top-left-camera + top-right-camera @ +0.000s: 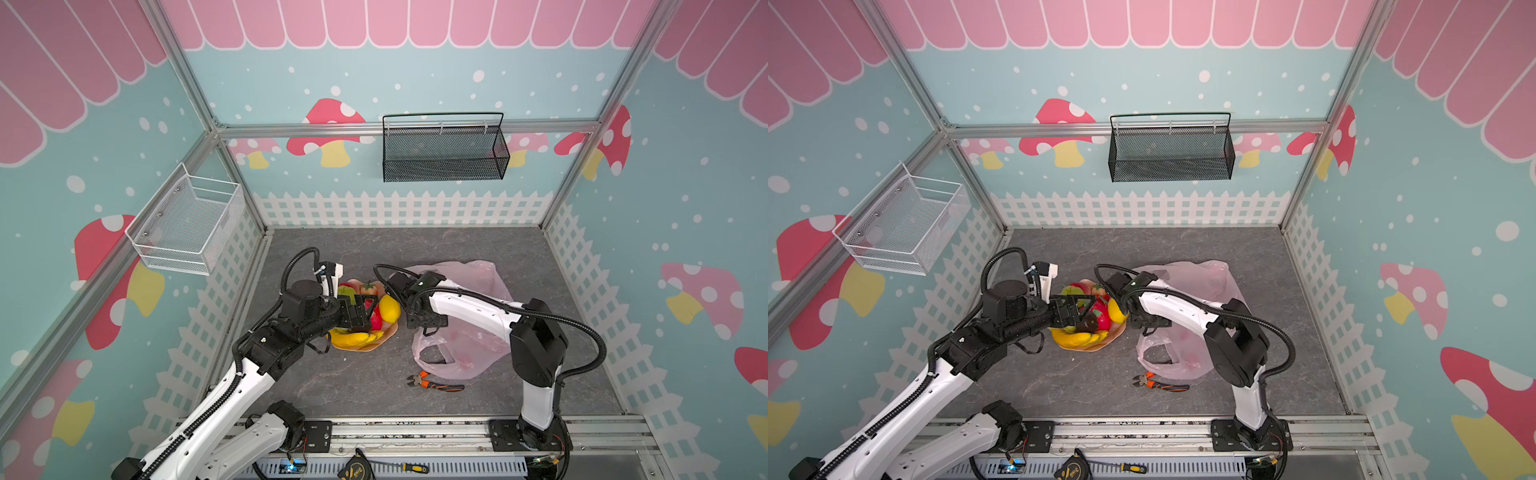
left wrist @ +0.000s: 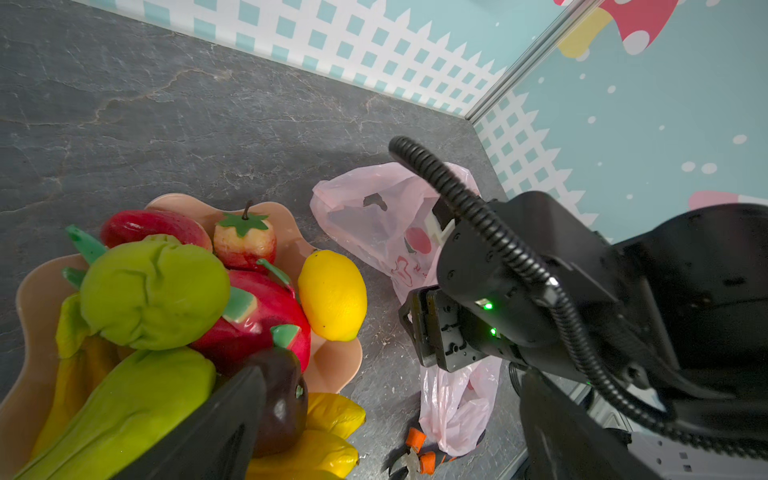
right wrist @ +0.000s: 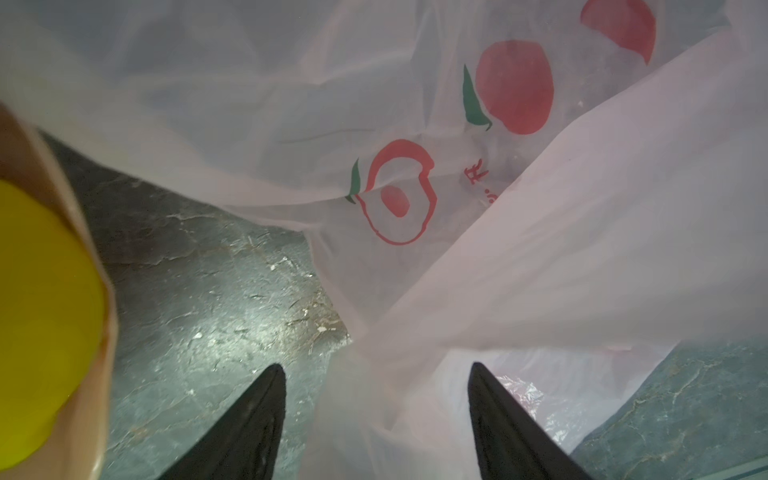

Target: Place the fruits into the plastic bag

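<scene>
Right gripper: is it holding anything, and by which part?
Nothing: the right gripper stands open, its jaws either side of a fold of the plastic bag.

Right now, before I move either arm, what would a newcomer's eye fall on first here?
The bright heap of the fruits on the peach plate at mid-table, with the left hand open over it. To its right in both top views lies the plastic bag, pink and crumpled, with the right hand open astride one of its folds. Orange-handled pliers lie in front of the bag.

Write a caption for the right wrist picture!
Open right pincer straddling a fold of the pink bag, lemon nearby.
</scene>
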Motion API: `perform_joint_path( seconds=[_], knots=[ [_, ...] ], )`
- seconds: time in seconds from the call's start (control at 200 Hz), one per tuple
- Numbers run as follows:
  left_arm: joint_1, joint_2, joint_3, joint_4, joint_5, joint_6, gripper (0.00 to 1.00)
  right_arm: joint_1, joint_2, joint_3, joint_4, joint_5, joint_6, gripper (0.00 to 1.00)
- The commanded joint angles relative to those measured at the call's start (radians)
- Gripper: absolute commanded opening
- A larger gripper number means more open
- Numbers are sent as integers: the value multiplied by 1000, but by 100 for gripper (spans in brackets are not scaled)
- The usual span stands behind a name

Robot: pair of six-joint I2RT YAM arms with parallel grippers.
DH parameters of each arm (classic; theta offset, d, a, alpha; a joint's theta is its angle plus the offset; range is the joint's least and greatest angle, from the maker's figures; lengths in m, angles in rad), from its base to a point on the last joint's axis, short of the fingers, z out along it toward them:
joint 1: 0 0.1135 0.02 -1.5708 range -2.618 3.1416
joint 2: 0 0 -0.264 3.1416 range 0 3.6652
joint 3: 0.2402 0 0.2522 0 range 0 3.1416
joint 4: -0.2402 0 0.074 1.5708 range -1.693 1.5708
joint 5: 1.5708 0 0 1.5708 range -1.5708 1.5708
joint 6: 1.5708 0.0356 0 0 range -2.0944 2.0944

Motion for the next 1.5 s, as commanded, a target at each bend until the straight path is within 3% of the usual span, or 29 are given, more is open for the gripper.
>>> perform_joint_path(
  seconds=[0.0, 0.13, 0.255, 0.335, 0.71, 0.89, 1.12, 1.366, 1.496],
  knots=[
    [-4, -14, 7, -37, -26, 17, 96, -4, 6, -53, -26, 59, 46, 67],
    [-4, 3, 20, -51, -25, 23, 96, -13, -14, -114, -16, 75, 46, 46],
    [-4, 13, 34, -47, -37, 17, 96, -19, -84, -143, -36, 81, 28, 14],
    [-4, 16, 35, -38, -36, 8, 96, -19, -141, -144, -65, 105, 30, 0],
    [-13, 89, 38, 48, 18, -86, 95, -19, -399, -68, -121, 190, 14, 0],
    [-44, 136, 39, 121, 43, -162, 95, -20, -568, -114, 0, 158, -76, 0],
    [-110, 210, 73, 186, 70, -203, 94, -19, -711, -208, 85, 123, -96, 0],
    [-160, 287, 74, 218, 62, -231, 94, -19, -832, -300, 139, 111, -39, 0],
    [-162, 295, 81, 204, 43, -236, 94, -19, -860, -339, 172, 73, 49, 0]
  ],
)
